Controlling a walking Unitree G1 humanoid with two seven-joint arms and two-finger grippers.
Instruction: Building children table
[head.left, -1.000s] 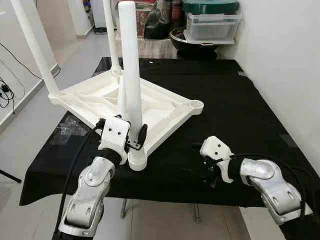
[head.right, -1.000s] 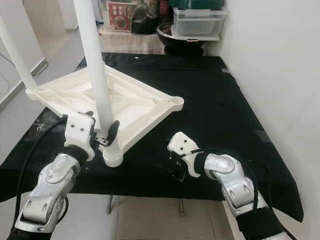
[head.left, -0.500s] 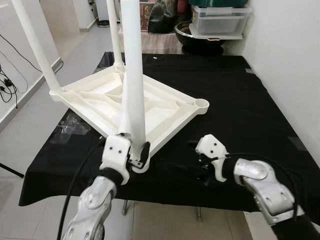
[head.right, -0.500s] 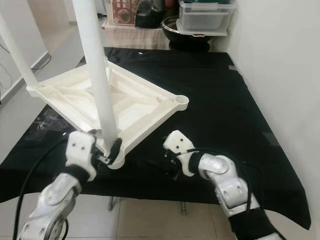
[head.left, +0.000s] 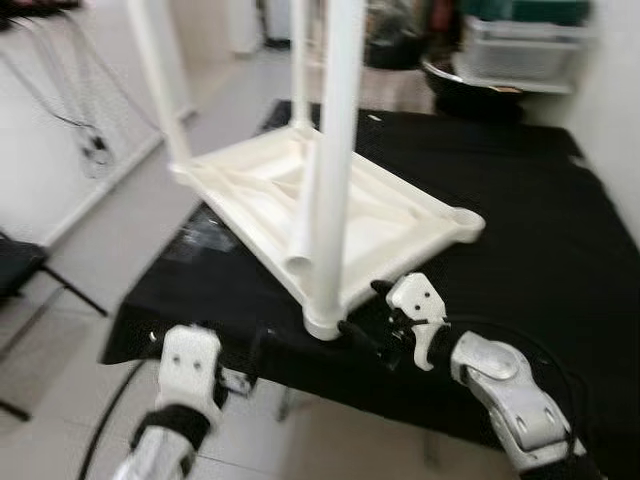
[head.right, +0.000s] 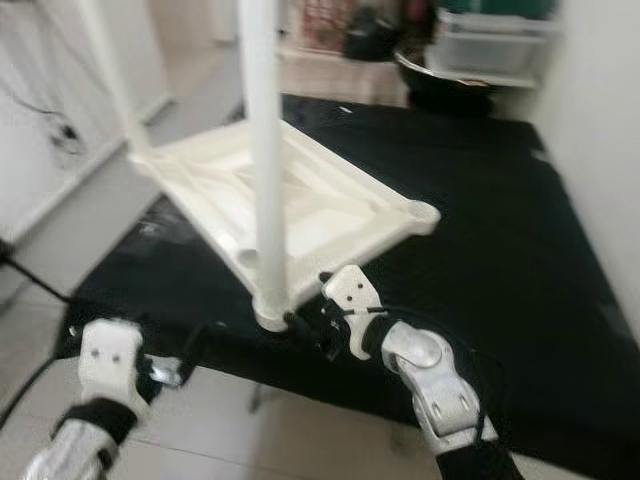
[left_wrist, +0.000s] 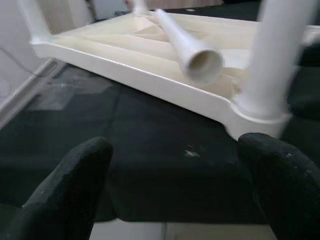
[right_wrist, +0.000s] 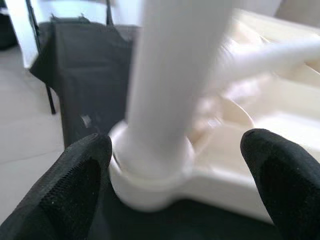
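Tabletop (head.left: 400, 215), white plastic and turned underside up, lay on the black cloth (head.left: 540, 230) covering the counter, its near corner at the front edge. Three legs stood upright in its corner sockets: the near leg (head.left: 335, 150) rose from the front corner socket (head.left: 325, 322), and two more stood at the far corners. A fourth, loose leg (left_wrist: 187, 42) lay across the ribbed underside, its open end pointing toward the front; the socket at the right corner (head.left: 467, 217) was unfilled. The right gripper (head.left: 362, 318) sat low on the cloth just beside the front corner socket, jaws spread wide, the base of the near leg between the black fingers (right_wrist: 80, 175) without touching them. The left gripper (head.left: 240, 372) hung above the counter's front edge, apart from the tabletop, its jaws also wide and holding nothing. Both eye views were blurred. Storage boxes (head.left: 520, 45) stood beyond the counter's far end.
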